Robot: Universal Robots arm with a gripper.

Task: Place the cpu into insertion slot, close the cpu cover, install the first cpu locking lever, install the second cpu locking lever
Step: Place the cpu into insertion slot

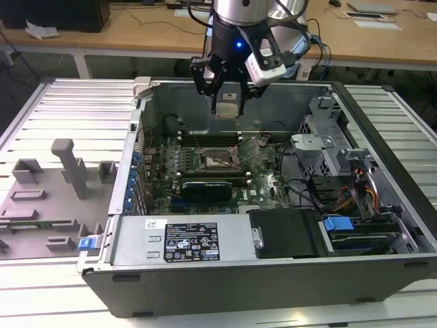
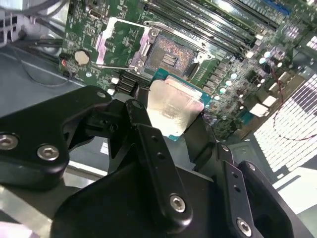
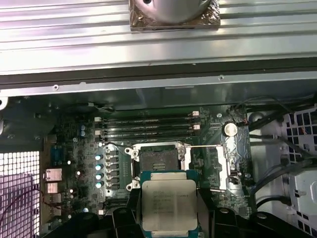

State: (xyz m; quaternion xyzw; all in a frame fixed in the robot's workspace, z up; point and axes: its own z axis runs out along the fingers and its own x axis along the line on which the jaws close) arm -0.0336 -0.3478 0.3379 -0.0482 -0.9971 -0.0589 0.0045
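Gripper (image 1: 227,104) of mine hangs over the open computer case (image 1: 300,102) in the exterior view, clenched on one cpu (image 1: 228,111) above the single insertion slot (image 1: 217,161). In the second wrist view, my two fingers (image 2: 148,144) pinch the cpu (image 2: 173,106), apart from the bare insertion slot (image 2: 171,54). One cpu cover (image 2: 121,44) lies swung open beside it. In the first wrist view, the cpu (image 3: 168,206) sits near the insertion slot (image 3: 157,161), the cpu cover (image 3: 218,166) is open, and four memory slots (image 3: 148,129) lie past the insertion slot.
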